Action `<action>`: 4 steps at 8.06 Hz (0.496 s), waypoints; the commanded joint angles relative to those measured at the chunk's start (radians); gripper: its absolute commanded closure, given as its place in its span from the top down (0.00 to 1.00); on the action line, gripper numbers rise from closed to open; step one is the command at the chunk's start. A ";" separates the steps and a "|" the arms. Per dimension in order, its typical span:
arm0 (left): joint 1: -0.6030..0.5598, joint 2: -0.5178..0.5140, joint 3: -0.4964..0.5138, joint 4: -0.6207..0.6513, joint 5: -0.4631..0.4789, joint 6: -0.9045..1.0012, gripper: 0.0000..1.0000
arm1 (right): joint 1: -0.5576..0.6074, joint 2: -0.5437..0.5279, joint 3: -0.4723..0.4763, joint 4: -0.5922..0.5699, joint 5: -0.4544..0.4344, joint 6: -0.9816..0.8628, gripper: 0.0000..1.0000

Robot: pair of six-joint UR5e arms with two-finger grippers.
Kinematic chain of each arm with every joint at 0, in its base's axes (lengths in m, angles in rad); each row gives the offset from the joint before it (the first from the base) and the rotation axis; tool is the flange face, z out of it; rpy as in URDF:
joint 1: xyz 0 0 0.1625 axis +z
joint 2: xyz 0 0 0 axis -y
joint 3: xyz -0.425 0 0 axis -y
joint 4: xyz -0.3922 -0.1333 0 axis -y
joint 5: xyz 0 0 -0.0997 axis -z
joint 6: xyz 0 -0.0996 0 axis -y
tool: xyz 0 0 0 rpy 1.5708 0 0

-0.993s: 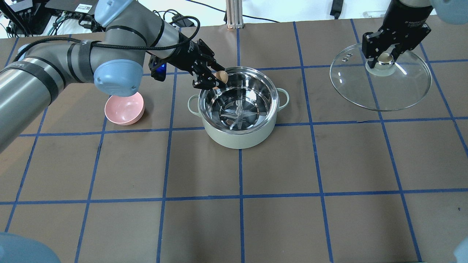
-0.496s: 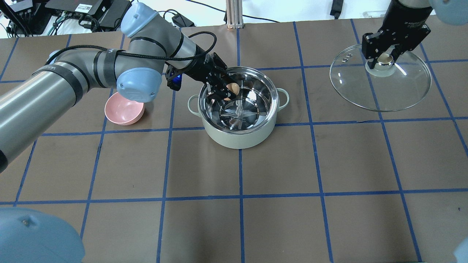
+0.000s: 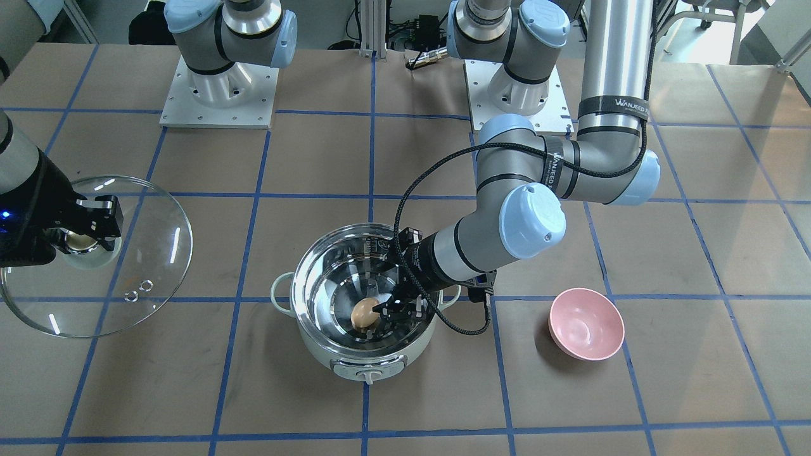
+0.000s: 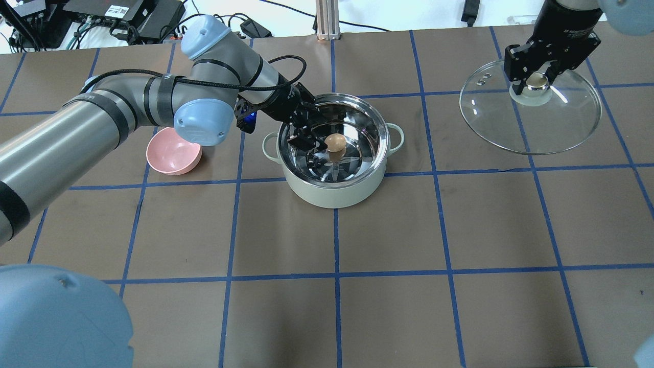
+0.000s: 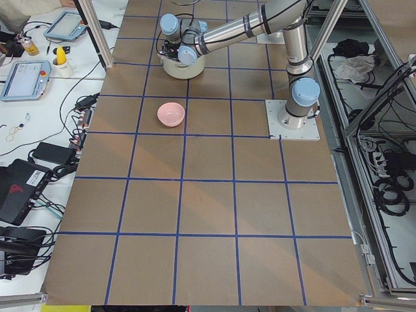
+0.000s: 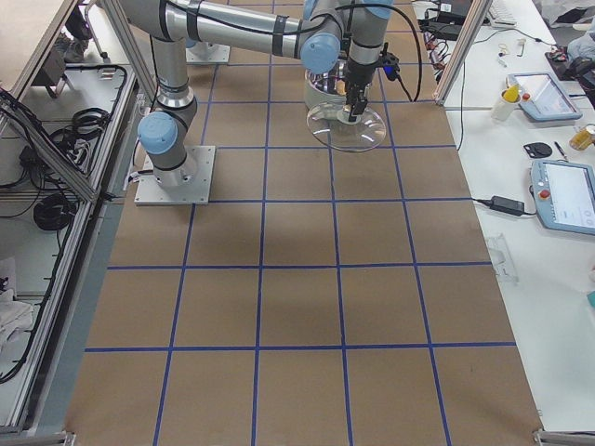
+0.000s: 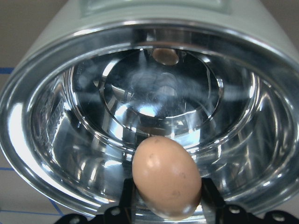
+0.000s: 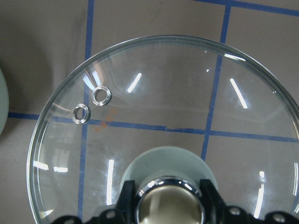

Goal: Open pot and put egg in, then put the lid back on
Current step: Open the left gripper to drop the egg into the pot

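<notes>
The left claw [image 4: 323,144] reaches over the rim of the pot [image 4: 334,197] and opens its fingers to let go of the egg [image 7: 167,177], down inside the shiny steel interior; the pot stands open towards the edge of the table [image 4: 409,306] farthest from the robot; the right claw [image 4: 534,82] is clamped on the knob of the lid [image 4: 536,130], nearer the right end of that edge, the glass apparently tilted; a pink bowl [image 4: 173,153] sits apart on the pot's left.

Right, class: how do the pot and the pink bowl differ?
The pot is bigger than the pink bowl. The pot is mint outside, steel inside, with handles; the bowl is plain pink. The left gripper is letting go of the egg inside the pot; the bowl is empty. Both are round, upright, open.
</notes>
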State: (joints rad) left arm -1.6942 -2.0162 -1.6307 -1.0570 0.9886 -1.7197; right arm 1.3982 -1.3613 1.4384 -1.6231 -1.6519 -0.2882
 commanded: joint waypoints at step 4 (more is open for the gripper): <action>-0.001 0.083 0.127 -0.246 0.134 0.409 1.00 | 0.140 -0.027 -0.018 -0.009 0.009 0.220 0.05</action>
State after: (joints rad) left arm -1.6959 -1.9630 -1.5794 -1.1808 1.0990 -1.5095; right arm 1.4551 -1.3825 1.4265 -1.6290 -1.6390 -0.1859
